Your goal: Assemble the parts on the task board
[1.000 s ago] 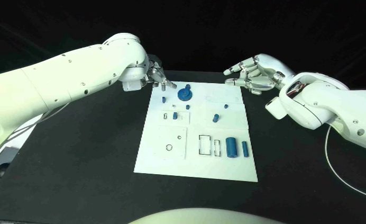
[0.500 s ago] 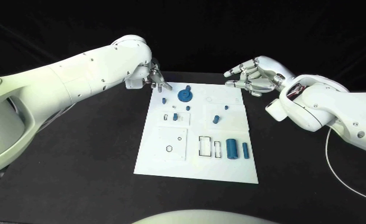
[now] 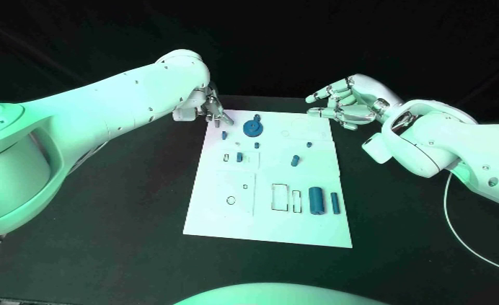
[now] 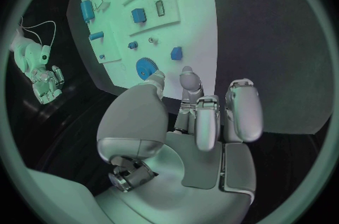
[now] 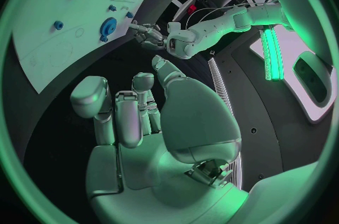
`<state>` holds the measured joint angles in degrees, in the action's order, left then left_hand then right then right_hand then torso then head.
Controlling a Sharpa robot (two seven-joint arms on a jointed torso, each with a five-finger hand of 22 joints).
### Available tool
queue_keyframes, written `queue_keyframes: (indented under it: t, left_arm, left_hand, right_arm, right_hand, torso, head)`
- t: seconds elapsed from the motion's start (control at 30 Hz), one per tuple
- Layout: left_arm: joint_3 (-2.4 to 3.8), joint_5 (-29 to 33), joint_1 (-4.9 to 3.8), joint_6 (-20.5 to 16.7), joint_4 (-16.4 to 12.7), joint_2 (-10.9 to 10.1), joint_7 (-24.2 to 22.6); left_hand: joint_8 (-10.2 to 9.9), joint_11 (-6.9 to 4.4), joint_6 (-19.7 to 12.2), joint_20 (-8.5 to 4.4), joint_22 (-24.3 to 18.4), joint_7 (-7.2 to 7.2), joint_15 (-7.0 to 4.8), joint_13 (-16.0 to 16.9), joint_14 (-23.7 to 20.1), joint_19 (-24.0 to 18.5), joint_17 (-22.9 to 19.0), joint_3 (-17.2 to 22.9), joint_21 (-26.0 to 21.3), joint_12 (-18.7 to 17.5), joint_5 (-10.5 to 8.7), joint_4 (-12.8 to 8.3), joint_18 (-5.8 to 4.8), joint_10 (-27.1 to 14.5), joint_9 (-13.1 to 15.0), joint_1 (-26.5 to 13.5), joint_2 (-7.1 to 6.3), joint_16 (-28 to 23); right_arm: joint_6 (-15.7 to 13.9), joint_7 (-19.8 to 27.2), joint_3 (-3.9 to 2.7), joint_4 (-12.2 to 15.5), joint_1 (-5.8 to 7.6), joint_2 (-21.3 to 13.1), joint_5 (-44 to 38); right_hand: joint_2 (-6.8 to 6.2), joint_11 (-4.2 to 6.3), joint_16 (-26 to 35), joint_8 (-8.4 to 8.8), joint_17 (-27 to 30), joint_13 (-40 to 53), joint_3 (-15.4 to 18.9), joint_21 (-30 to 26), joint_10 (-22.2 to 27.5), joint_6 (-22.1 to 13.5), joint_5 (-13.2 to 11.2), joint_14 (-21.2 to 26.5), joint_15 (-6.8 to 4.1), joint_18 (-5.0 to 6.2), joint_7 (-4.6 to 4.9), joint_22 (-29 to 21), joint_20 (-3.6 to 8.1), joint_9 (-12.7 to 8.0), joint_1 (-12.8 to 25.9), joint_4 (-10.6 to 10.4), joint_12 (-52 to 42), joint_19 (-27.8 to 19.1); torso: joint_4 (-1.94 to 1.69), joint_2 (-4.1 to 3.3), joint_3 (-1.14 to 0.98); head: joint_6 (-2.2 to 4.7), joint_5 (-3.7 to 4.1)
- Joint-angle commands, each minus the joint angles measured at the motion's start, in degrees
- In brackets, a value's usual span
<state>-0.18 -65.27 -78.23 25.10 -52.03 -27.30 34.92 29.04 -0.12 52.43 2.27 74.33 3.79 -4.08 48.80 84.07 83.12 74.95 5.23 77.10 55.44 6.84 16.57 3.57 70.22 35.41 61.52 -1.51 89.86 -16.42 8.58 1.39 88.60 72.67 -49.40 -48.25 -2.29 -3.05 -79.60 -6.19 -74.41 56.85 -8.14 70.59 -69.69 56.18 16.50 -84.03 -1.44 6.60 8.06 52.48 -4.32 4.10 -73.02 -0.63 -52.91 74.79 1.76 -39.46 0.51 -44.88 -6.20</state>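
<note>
white task board (image 3: 268,220) is seen lying in the middle of the black bench (image 3: 115,204), carrying small blue parts: a round blue gear (image 3: 252,129) near its far edge and blue cylinders (image 3: 315,200) near its right near corner. no readable writing is found. compared with a second ago, the left hand (image 3: 213,111) has been lowered slightly at the board's far left corner, fingers curled in, nothing held. the right hand (image 3: 345,105) is kept off the far right corner, fingers loosely spread, empty. open bench is left on both sides.
</note>
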Motion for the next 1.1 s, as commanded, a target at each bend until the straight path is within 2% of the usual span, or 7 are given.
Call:
queue_keyframes:
  t: [0.03,0.2,0.47,0.87,1.1]
  left_arm:
    - [-0.01,0.55,0.03,2.99,0.07,0.19,-0.97]
    - [-0.04,0.81,0.11,4.58,0.32,0.36,-0.65]
    - [-0.16,1.50,0.73,5.70,0.91,0.61,-0.89]
    - [-0.38,1.85,1.17,5.82,1.21,0.82,-1.57]
    - [-0.46,1.86,1.31,3.96,1.17,0.92,-2.42]
  left_hand:
    - [0.28,-0.25,0.29,0.13,0.16,-0.03,0.21,0.11,5.93,0.09,15.05,-0.46,0.26,0.13,0.26,-0.01,0.17,0.11,-0.07,-0.07,0.57,0.14]
    - [0.50,-0.35,0.64,0.07,0.37,-0.16,0.13,0.17,5.93,0.19,15.05,-0.62,0.41,0.33,0.28,-0.14,0.13,0.21,-0.14,0.44,0.78,0.14]
    - [0.60,-0.42,0.76,0.02,0.46,-0.23,0.07,0.13,5.93,0.24,15.05,-0.74,0.45,0.42,0.31,-0.25,0.12,0.23,-0.23,0.96,0.94,0.14]
    - [0.87,-0.56,1.09,-0.10,0.99,-0.39,-0.05,0.40,5.93,0.48,15.05,-0.84,0.83,0.94,0.34,-0.35,0.00,0.56,-0.42,2.08,1.56,0.14]
    - [1.02,-0.67,1.21,-0.21,1.14,-0.49,-0.16,0.28,5.93,0.55,15.05,-0.64,0.90,1.10,0.34,-0.56,-0.02,0.68,-0.65,3.43,2.23,0.14]
  right_arm:
    - [0.38,0.43,-0.01,0.10,-0.03,0.03,-0.01]
    - [0.43,0.42,-0.01,0.17,-0.03,0.06,-0.02]
    - [0.40,0.27,-0.01,0.19,-0.03,0.11,-0.15]
    - [0.48,0.30,-0.01,0.16,-0.03,0.23,-0.21]
    - [0.54,0.29,-0.01,0.11,-0.03,0.31,-0.21]
  right_hand:
    - [0.26,0.05,0.35,-0.26,0.04,-0.09,-0.04,-0.24,0.34,-0.36,-0.28,-2.69,-0.01,0.31,0.14,-0.09,-0.16,-0.09,0.52,-0.21,0.14,-0.39]
    - [0.27,0.05,0.36,-0.27,0.05,-0.11,-0.04,-0.25,0.35,-0.36,-0.27,-2.69,-0.01,0.32,0.14,-0.11,-0.16,-0.09,0.52,-0.21,0.16,-0.40]
    - [0.28,0.05,0.37,-0.27,0.06,-0.14,-0.05,-0.27,0.37,-0.37,-0.26,-2.69,-0.01,0.32,0.14,-0.14,-0.16,-0.08,0.52,-0.22,0.19,-0.41]
    - [0.28,0.05,0.37,-0.27,0.06,-0.14,-0.05,-0.27,0.37,-0.37,-0.26,-2.69,-0.01,0.32,0.14,-0.14,-0.16,-0.08,0.52,-0.22,0.19,-0.41]
    - [0.28,0.05,0.37,-0.27,0.06,-0.14,-0.05,-0.27,0.37,-0.37,-0.26,-2.69,-0.01,0.32,0.14,-0.14,-0.16,-0.08,0.52,-0.22,0.19,-0.41]
  torso:
    - [-0.08,0.07,-0.09]
    - [-0.07,0.06,-0.06]
    - [-0.02,0.08,-0.11]
    - [-0.09,0.07,-0.03]
    - [-0.05,0.08,0.00]
  head:
    - [-0.16,0.03]
    - [-0.31,-0.14]
    - [-0.36,-0.21]
    - [-0.37,-0.10]
    - [-0.40,-0.17]
